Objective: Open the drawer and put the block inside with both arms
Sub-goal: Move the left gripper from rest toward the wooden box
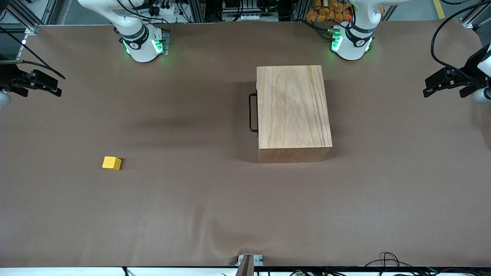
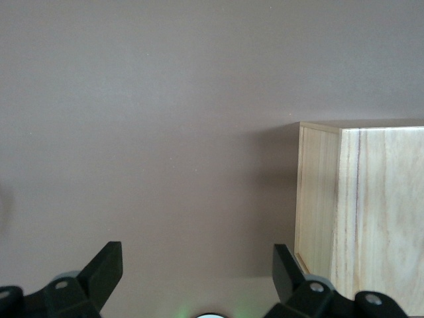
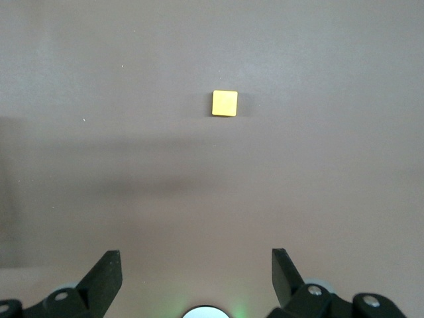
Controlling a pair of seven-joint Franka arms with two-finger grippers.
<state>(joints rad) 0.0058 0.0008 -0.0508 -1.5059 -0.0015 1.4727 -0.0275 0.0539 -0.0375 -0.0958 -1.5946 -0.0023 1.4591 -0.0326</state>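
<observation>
A big wooden box stands on the brown table, toward the left arm's end. Its drawer is shut; only the black wire loop handle shows on the side facing the right arm's end. The box's corner also shows in the left wrist view. The small yellow block lies on the table toward the right arm's end, nearer the front camera than the box; it shows in the right wrist view. My left gripper is open and empty, up at the left arm's end. My right gripper is open and empty, up at the right arm's end.
Both green-lit arm bases stand along the table's edge farthest from the front camera. A small bracket sits at the table's near edge. Brown table surface lies between the block and the box.
</observation>
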